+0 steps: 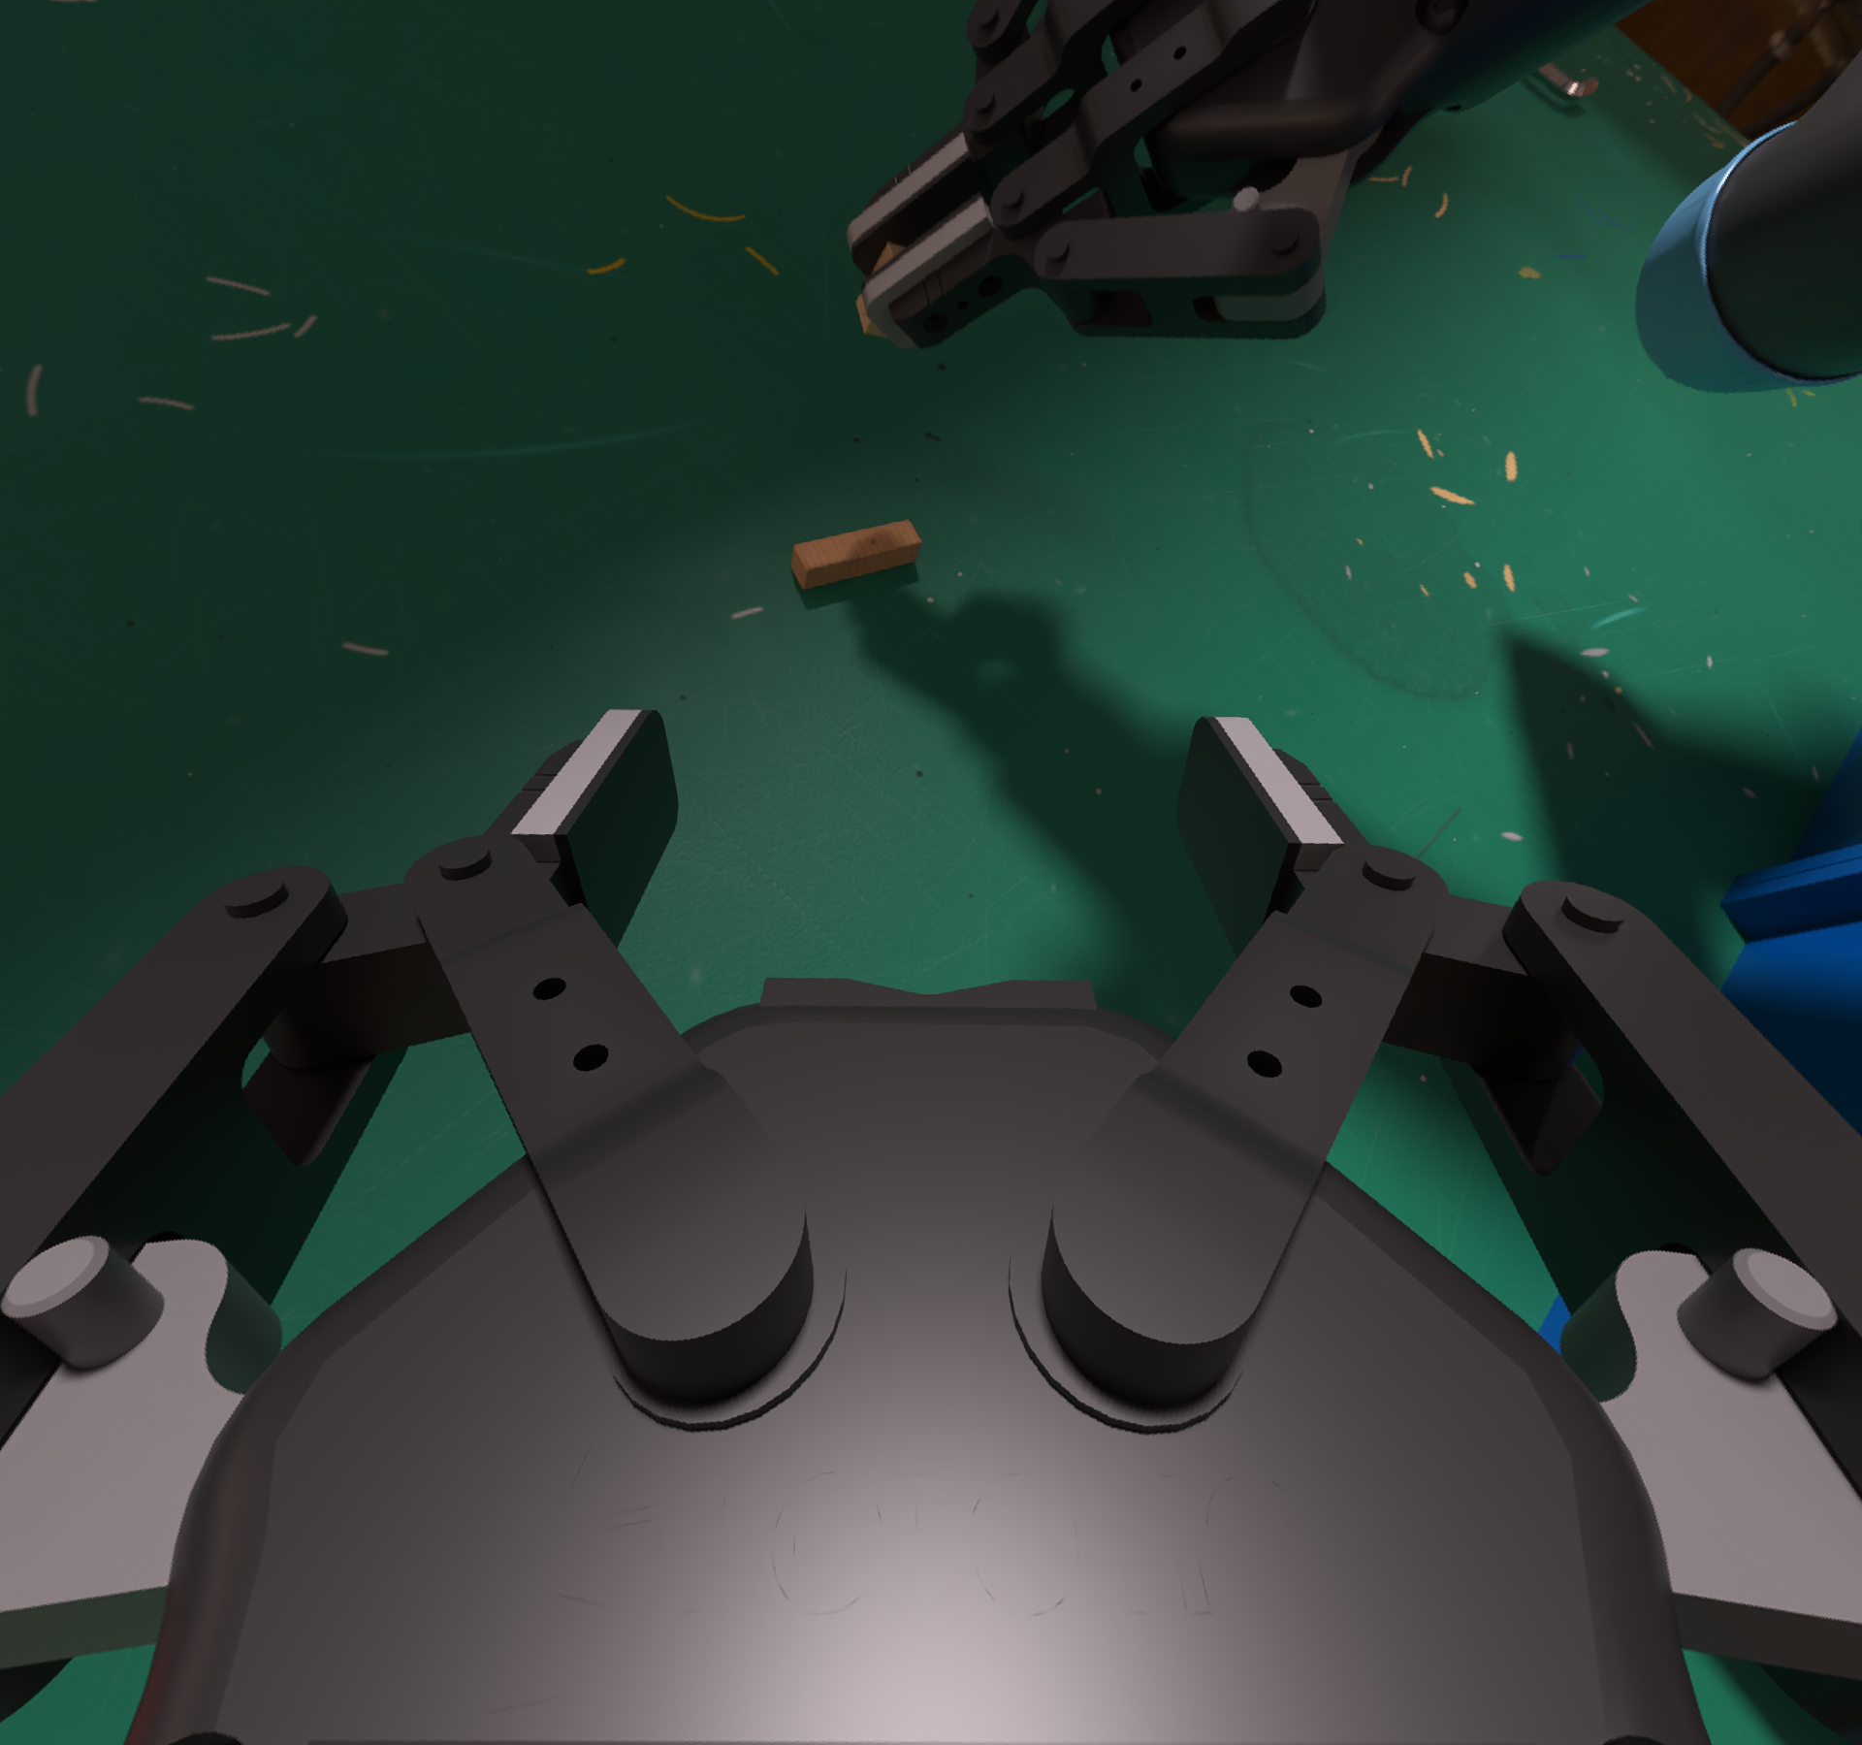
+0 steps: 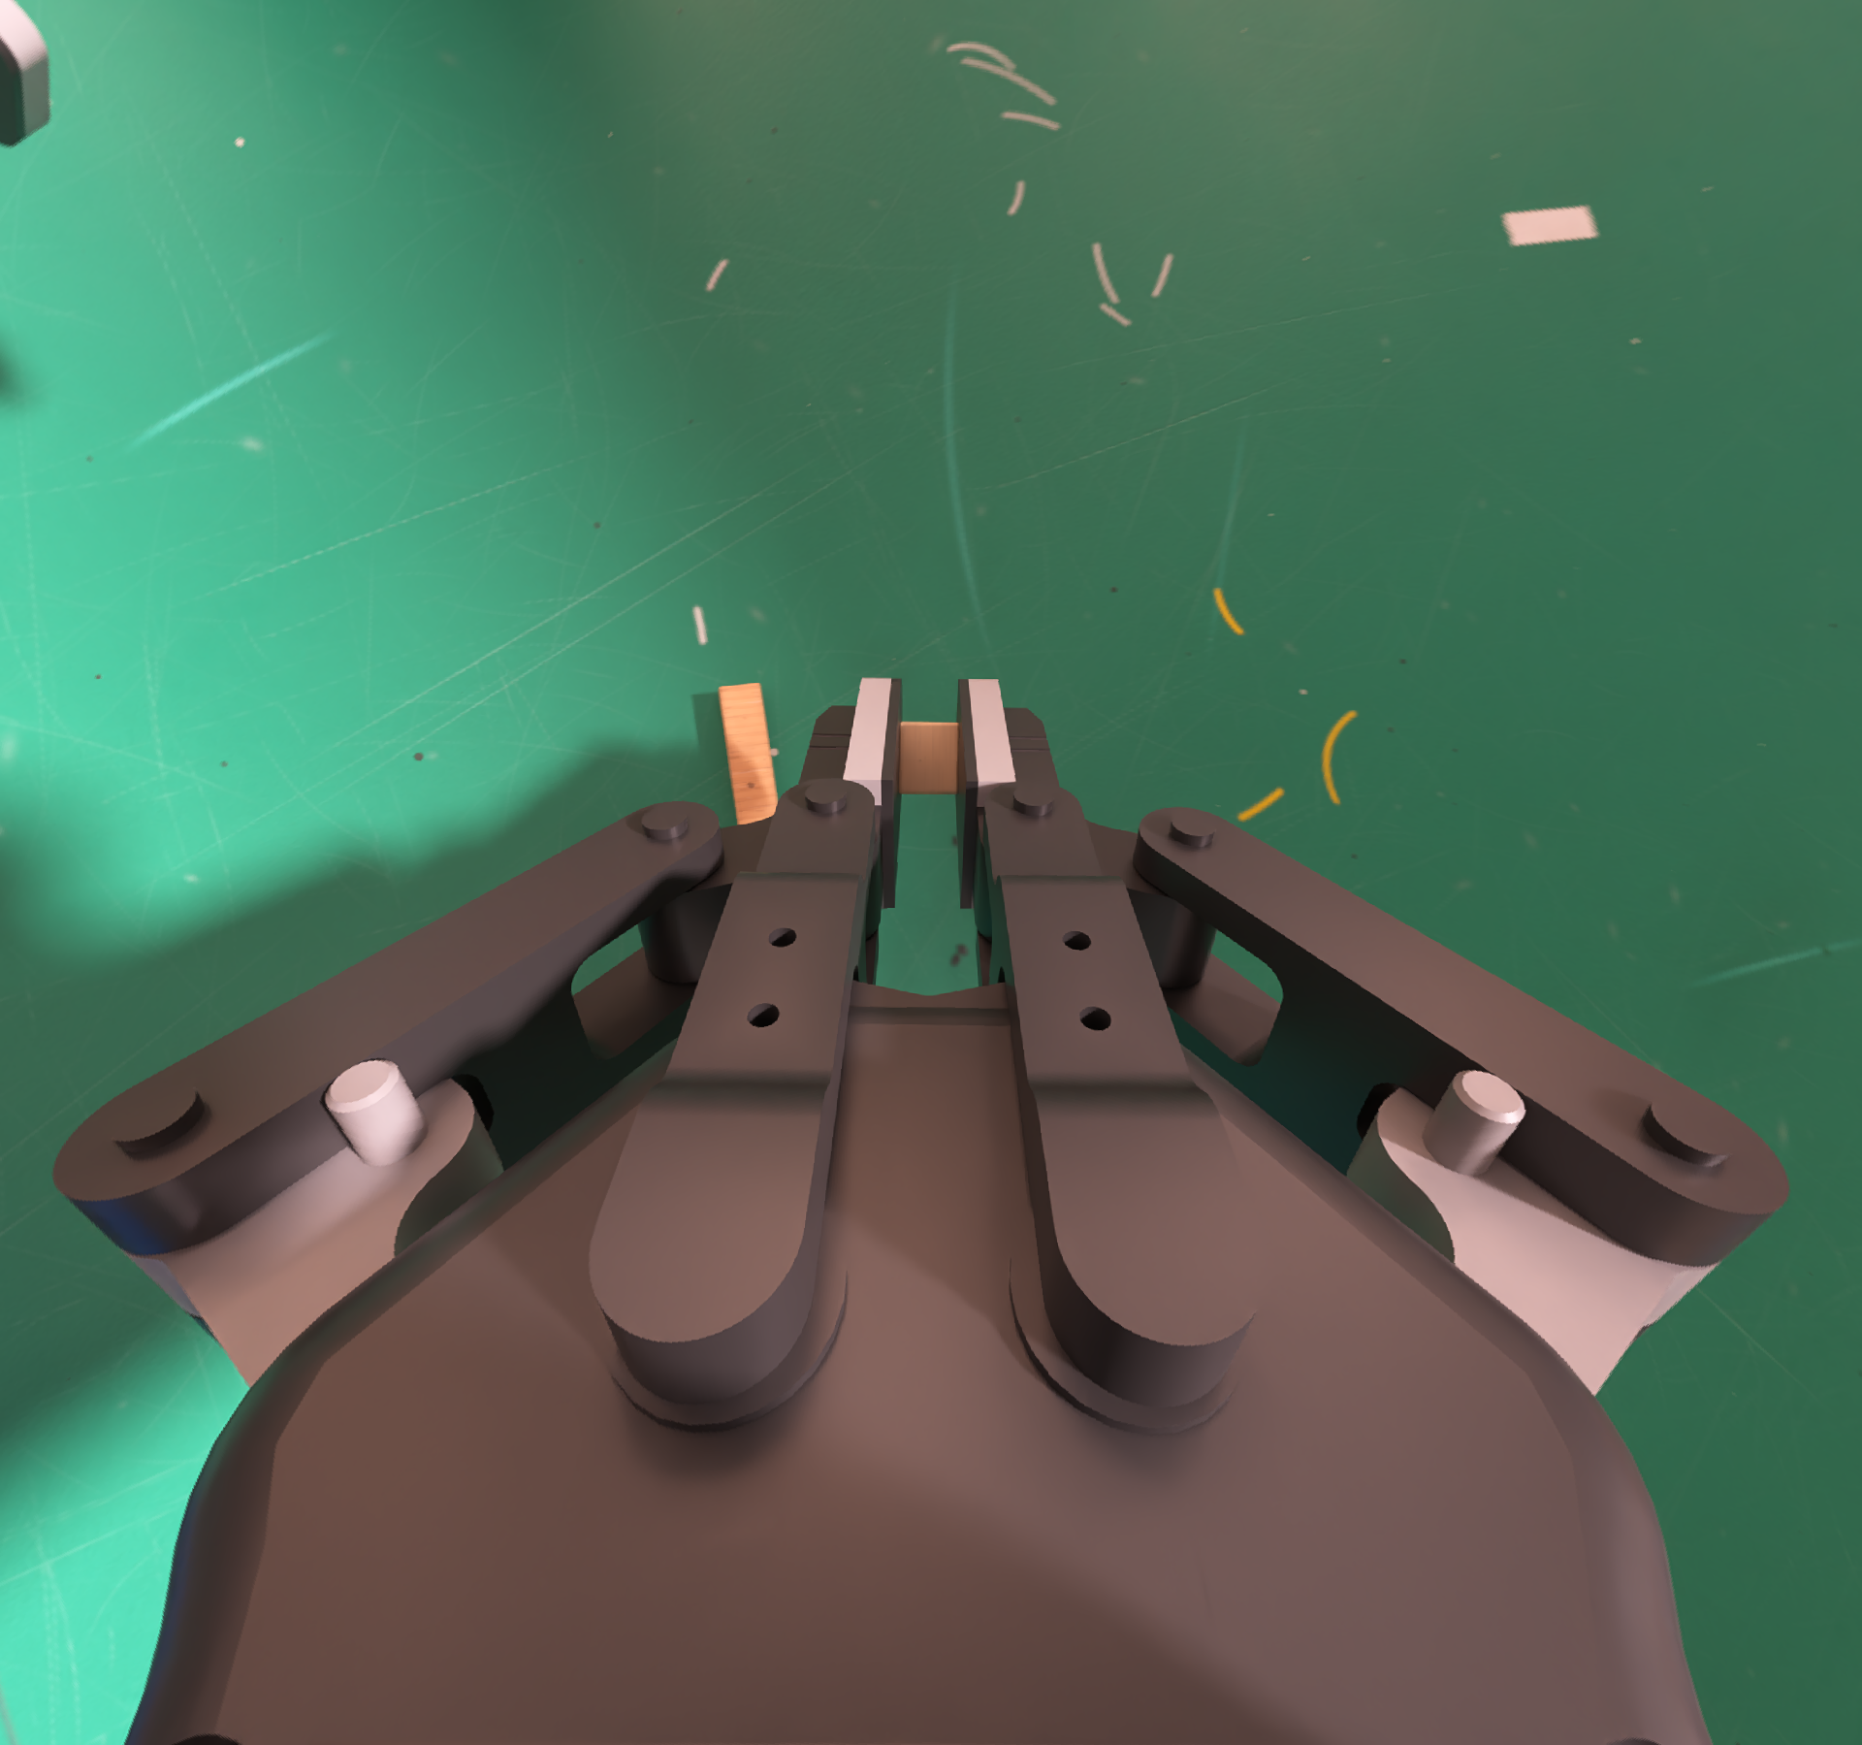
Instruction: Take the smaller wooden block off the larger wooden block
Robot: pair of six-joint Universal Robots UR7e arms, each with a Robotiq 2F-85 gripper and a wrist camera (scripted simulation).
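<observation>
**Small block lifted clear, set-down comes next**

In the right wrist view, the right gripper (image 2: 928,727) at frame centre has its jaws clamped on the small block (image 2: 928,757). The large block (image 2: 747,752) lies flat on the green mat (image 2: 1411,487) just left of the fingers, apart from them. The lift looks done; next is a set-down on bare mat. In the left wrist view, the left gripper (image 1: 925,769) hangs with jaws spread wide, empty, low in the frame. Open mat surrounds both blocks.

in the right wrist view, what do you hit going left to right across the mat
larger wooden block lying on the green mat → smaller wooden block held between the fingers of the right gripper → pale rectangular scrap
</observation>
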